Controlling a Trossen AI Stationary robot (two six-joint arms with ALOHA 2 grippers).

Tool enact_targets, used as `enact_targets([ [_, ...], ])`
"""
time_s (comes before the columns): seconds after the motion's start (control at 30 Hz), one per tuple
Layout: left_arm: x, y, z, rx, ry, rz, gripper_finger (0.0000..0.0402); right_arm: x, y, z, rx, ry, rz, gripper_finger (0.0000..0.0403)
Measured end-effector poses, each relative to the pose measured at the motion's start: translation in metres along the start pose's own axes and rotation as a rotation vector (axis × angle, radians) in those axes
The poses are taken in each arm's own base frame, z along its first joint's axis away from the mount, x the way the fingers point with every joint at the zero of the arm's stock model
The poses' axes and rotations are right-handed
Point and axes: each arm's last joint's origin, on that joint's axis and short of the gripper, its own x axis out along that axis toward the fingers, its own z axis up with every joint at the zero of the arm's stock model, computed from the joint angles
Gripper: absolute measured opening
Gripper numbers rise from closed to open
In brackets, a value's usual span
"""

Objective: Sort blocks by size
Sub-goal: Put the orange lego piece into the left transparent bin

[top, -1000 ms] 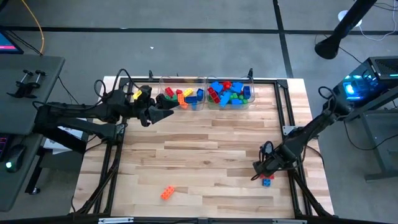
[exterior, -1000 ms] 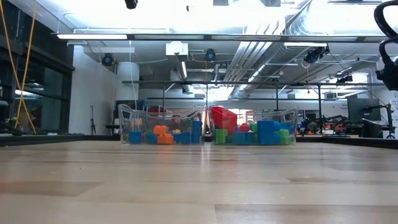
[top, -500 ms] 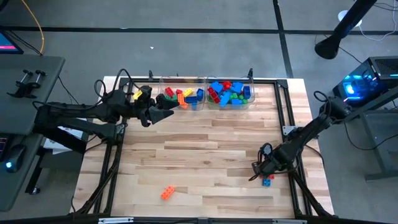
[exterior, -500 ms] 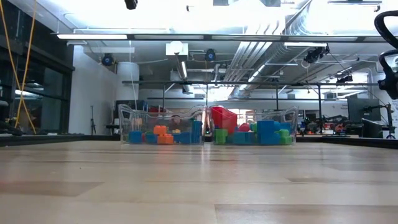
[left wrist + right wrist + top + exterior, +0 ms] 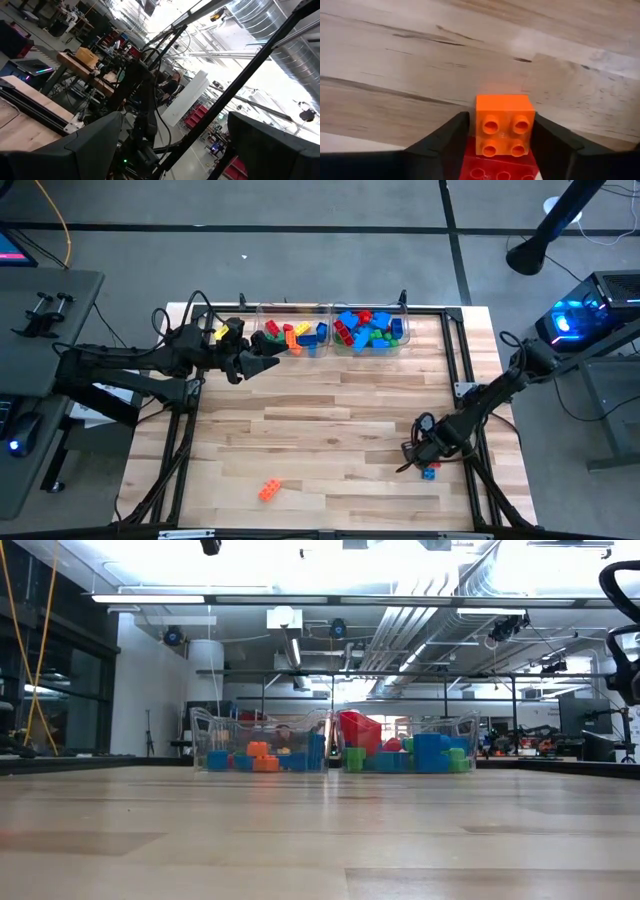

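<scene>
Near the table's point(image 5: 330, 440) right edge, the right gripper point(image 5: 497, 142) has narrowed to pinch the orange block point(image 5: 503, 131), ready for lifting.

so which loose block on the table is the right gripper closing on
The stacked block by the table's right edge, orange top on red in the right wrist view, sits between the right gripper's fingers; the orange brick lies untouched.

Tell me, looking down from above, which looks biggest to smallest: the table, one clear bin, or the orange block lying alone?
1. The table, by far.
2. A clear bin; the two bins look alike.
3. The lone orange block.
</scene>
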Motion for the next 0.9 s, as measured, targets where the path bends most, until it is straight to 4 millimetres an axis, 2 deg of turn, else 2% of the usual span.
enact_targets([
  [0.13, -0.001, -0.005, 0.005, -0.003, -0.038, -0.06, 0.0351, -0.01, 0.008, 0.001, -0.014, -0.027, 0.02, 0.0136],
  [0.23, -0.003, -0.016, 0.015, 0.017, -0.121, -0.201, 0.0351, -0.024, 0.027, 0.011, -0.009, -0.117, 0.132, 0.0136],
  [0.33, -0.006, -0.024, 0.022, 0.029, -0.2, -0.278, 0.0351, -0.042, 0.052, 0.031, -0.001, -0.282, 0.312, 0.0136],
  [0.47, -0.008, -0.026, 0.025, 0.034, -0.229, -0.302, 0.0351, -0.061, 0.081, 0.085, 0.015, -0.486, 0.494, 0.0136],
  [0.7, -0.002, -0.025, 0.018, 0.01, -0.196, -0.292, 0.0351, -0.09, 0.116, 0.208, 0.01, -0.742, 0.824, 0.0136],
  [0.8, 0.002, -0.024, 0.013, 0.002, -0.177, -0.29, 0.0351, -0.104, 0.131, 0.253, -0.02, -0.778, 0.828, 0.0136],
  [0.9, 0.005, -0.024, 0.009, -0.003, -0.16, -0.287, 0.0351, -0.119, 0.155, 0.287, -0.091, -0.784, 0.823, 0.0136],
])
